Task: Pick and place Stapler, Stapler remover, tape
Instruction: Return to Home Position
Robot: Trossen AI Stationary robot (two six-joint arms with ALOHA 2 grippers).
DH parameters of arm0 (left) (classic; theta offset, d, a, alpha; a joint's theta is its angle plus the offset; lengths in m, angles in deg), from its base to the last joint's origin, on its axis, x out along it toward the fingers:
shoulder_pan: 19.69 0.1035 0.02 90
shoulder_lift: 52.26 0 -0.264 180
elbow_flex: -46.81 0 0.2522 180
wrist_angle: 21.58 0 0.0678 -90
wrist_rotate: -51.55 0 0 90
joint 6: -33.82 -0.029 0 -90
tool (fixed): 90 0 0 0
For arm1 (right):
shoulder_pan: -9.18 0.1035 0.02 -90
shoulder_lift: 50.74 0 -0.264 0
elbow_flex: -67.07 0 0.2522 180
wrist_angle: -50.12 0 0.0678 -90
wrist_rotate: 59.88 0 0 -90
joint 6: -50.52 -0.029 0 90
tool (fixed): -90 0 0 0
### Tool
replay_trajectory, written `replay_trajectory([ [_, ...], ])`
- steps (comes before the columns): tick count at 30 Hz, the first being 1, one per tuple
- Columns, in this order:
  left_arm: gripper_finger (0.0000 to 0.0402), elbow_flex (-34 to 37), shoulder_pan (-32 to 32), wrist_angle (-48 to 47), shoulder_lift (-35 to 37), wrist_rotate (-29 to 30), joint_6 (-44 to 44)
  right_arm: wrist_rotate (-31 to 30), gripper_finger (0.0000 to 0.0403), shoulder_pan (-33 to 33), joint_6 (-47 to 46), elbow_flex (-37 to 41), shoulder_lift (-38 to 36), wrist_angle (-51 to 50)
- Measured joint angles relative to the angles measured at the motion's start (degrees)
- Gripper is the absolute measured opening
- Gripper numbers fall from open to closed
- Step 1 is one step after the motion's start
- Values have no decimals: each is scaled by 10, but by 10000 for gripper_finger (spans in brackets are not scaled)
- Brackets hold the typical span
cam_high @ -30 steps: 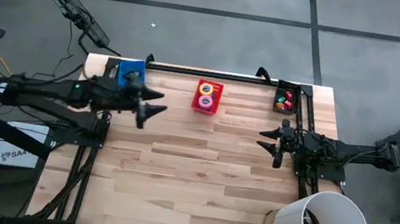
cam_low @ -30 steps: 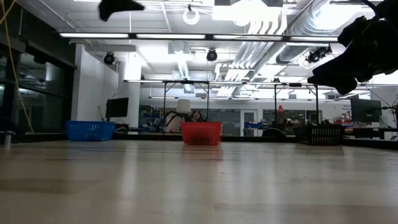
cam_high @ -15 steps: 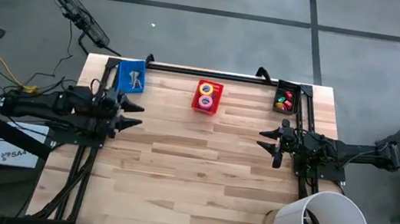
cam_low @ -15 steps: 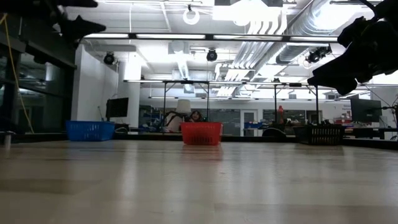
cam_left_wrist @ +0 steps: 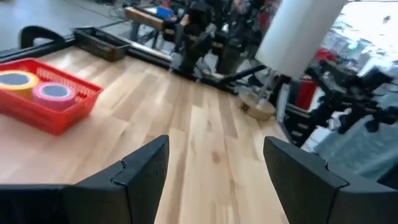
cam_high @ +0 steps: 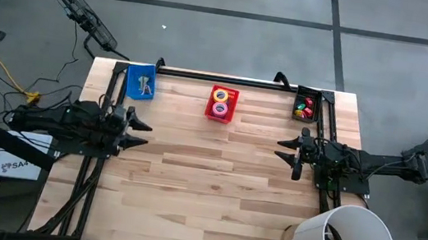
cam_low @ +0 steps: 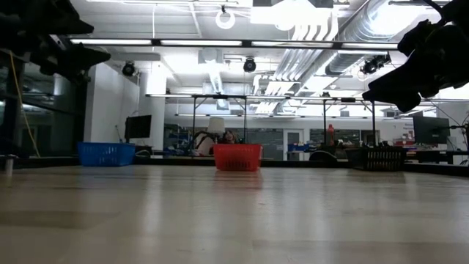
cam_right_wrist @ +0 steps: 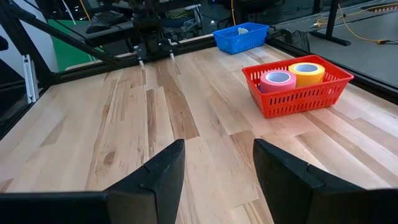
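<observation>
Now the left gripper (cam_high: 140, 121) has drawn back from beside the blue plastic mesh bin (cam_high: 130, 76) to the left edge of the light wooden table (cam_high: 213, 186). Its jaws are spread wide and empty, like the right gripper (cam_high: 283, 149) parted on nothing at the right edge, so the sorting looks finished. The yellow tape roll (cam_right_wrist: 307, 70) and pink tape roll (cam_right_wrist: 278, 78) lie flat in the red plastic mesh basket (cam_right_wrist: 298, 99) at the far middle, open centres upward; rings have no long axis, but the 2 line up along the basket's length.
</observation>
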Motion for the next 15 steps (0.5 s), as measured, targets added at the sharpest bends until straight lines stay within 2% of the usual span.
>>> replay_trajectory([
  [3,259,-1,0,-7,1,-4,-9,0,181,0,0,0,0,0],
  [9,259,-1,0,7,1,-21,-115,0,181,0,0,0,0,0],
  [15,259,-1,0,5,1,-20,-149,0,181,0,0,0,0,0],
])
